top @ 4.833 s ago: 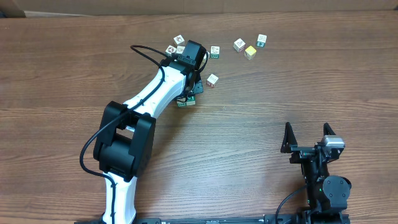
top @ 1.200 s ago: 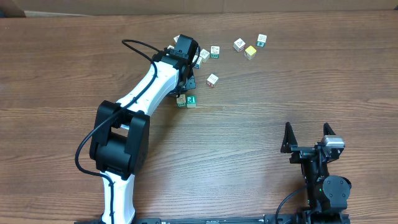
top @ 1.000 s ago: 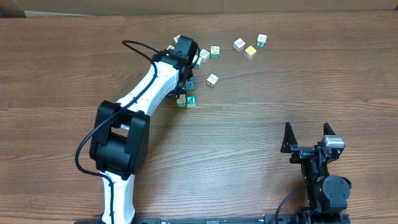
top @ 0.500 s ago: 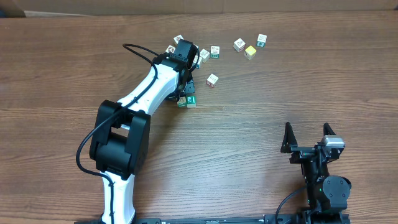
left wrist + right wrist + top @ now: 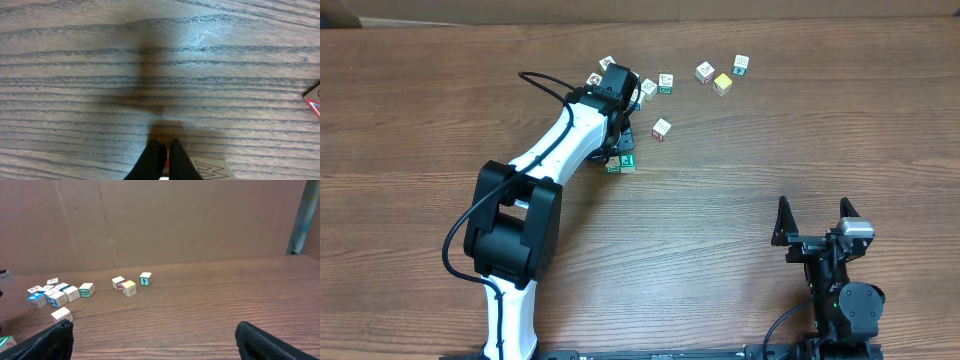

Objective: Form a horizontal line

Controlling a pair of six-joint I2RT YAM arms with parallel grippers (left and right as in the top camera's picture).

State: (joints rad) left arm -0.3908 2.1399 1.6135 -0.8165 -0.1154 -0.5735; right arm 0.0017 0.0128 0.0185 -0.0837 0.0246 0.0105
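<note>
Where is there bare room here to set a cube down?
Bare wood lies between the left arm and the right arm, and across the left side of the table. It is crowded up top, around the clump of cubes and the yellow cube.

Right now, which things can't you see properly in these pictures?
- Overhead: the left arm covers most of the row of cubes, so their number is hidden.
- Left wrist: the shut left pincer and the bottom edge cut off a cube. The right edge cuts off a red-marked cube.
- Overhead: the drawings on the loose cubes are too small to read.
</note>
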